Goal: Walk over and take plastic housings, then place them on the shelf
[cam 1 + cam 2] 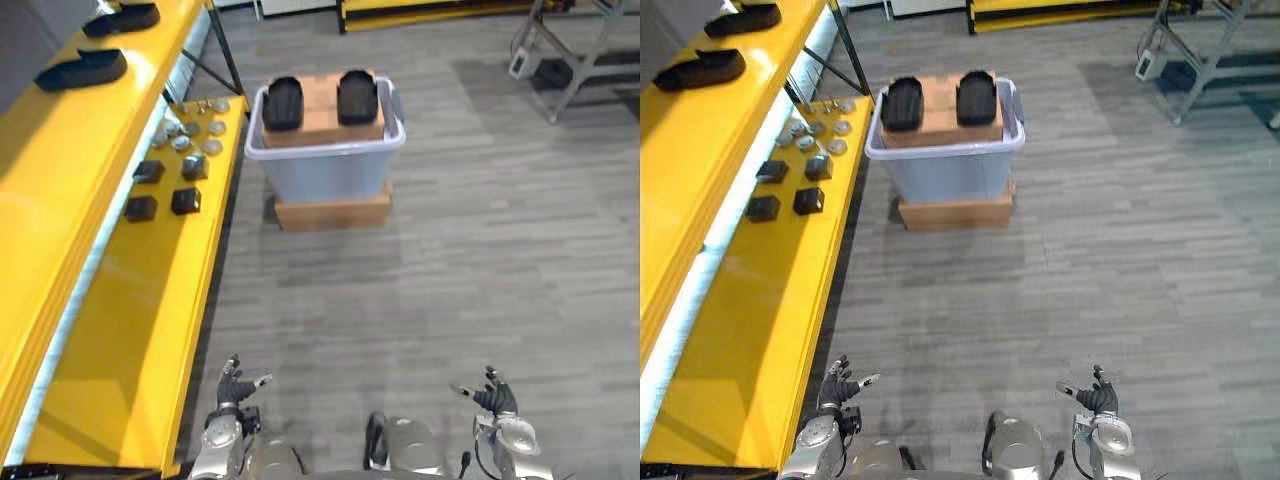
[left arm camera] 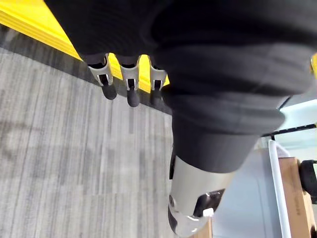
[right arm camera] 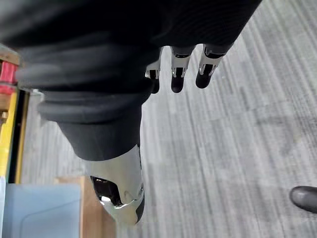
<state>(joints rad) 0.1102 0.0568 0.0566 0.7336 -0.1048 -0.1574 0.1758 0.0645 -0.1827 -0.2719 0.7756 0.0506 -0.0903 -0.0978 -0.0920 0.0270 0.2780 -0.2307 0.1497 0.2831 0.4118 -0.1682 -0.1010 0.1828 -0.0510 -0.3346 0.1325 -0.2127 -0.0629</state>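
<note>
The yellow shelf ran along 9 o'clock; the left hand hung at 7 o'clock, fingers apart, holding nothing; two black plastic housings lay on a cardboard box in the tub at 12 o'clock; the right hand, at 5 o'clock, was likewise spread and empty.

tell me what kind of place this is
Likely a workshop or assembly area: long yellow shelves with small black and metal parts laid out, and a grey bin, set on a cardboard box, holding black plastic housings.
</note>
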